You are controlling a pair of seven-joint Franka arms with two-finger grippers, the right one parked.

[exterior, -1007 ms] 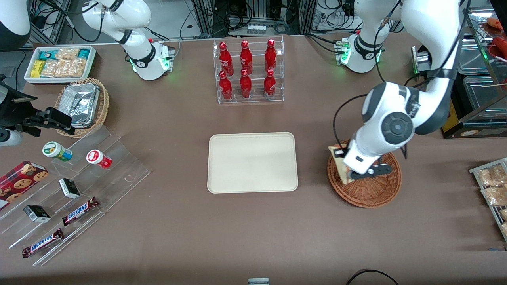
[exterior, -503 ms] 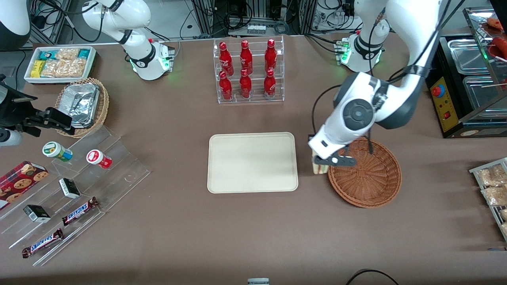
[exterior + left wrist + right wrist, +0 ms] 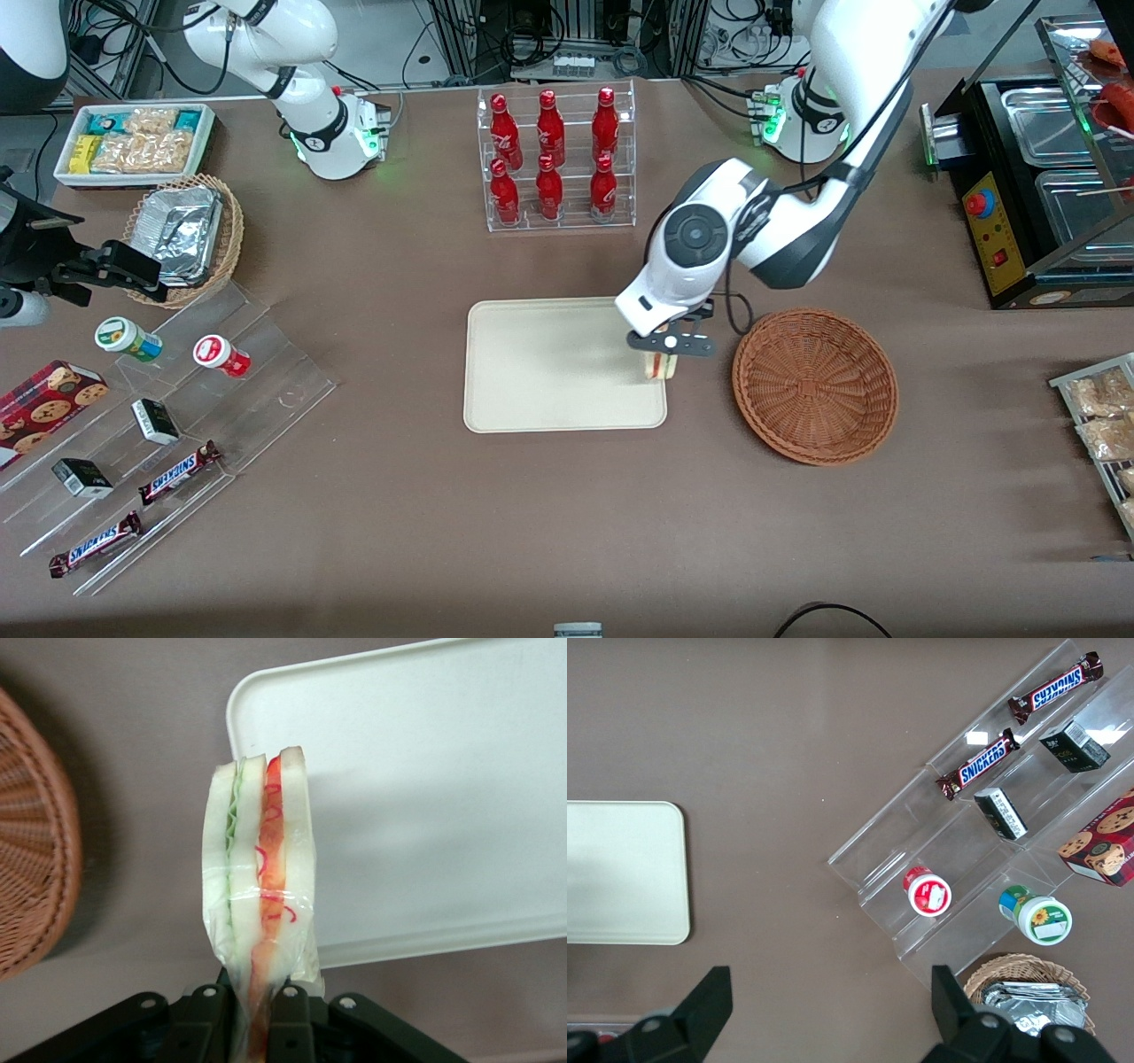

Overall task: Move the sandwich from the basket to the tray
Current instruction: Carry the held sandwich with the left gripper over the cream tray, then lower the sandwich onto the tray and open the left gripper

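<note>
The counter's near strip (image 3: 567, 532) plays no part in the job. A little farther in, the basket (image 3: 815, 385) sits with nothing in it, so the lift out of the wicker is done.

Beside it, the tray (image 3: 532, 363) lies flat and bare, toward the parked arm's end from the basket. Above the tray's edge nearest the basket hangs the gripper (image 3: 664, 350), pinching the sandwich (image 3: 657, 365) by its narrow end; the wrist view shows the fingers pressed against the wrapped bread (image 3: 257, 904), with the red and green layers facing the camera and the tray's corner (image 3: 266, 700) beneath.

So the carry is nearly over. By my reading the wedge is held clear of the tray, over its rim rather than its middle. What is left: shift inward over the tray, lower until the bread rests, spread the fingers and withdraw.

Farthest off, the rack of red bottles (image 3: 554, 159) stands well clear.
</note>
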